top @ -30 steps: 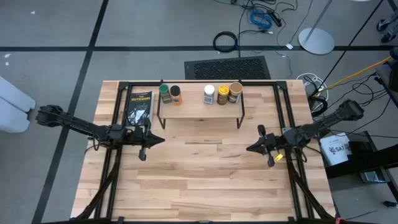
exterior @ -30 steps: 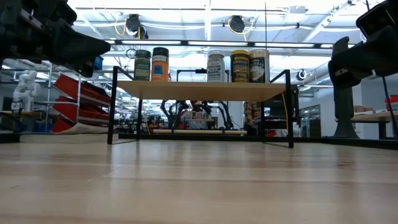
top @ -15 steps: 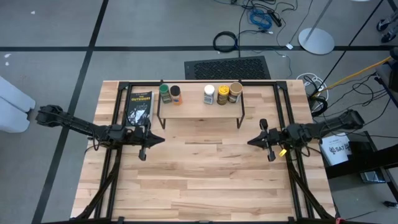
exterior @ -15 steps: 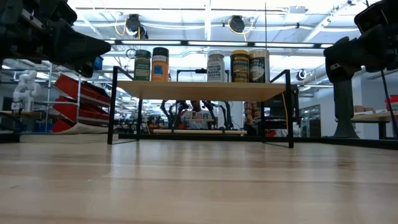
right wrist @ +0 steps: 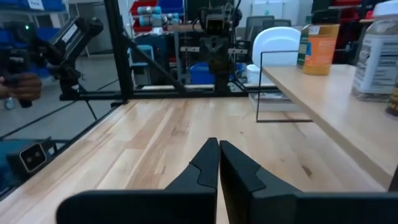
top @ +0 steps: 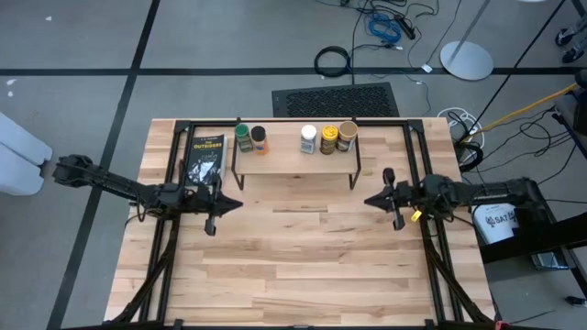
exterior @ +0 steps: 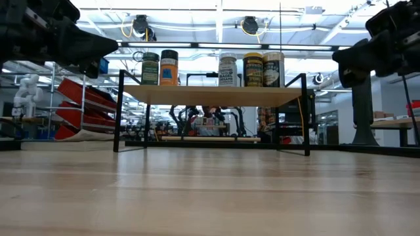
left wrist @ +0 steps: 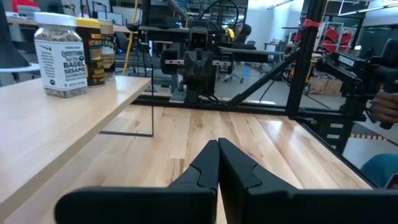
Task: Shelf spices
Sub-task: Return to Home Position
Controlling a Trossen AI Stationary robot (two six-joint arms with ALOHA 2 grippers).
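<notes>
Five spices (top: 308,139) atop one shelf (top: 284,161)

L arm (top: 110,186) & R arm (top: 486,192) are both matte blk: thin straight links w/ chunkier joint blocks, plus a short crossbar right behind each claw. L claw (left wrist: 218,142) & R claw (right wrist: 219,142) look alike: two blk angular fingers (left wrist: 202,171), wedge-shaped, narrowing to pointed tips, on a wide flat blk bar at their base. R arm carries a small yellow tag (top: 415,217) just behind its claw.
</notes>
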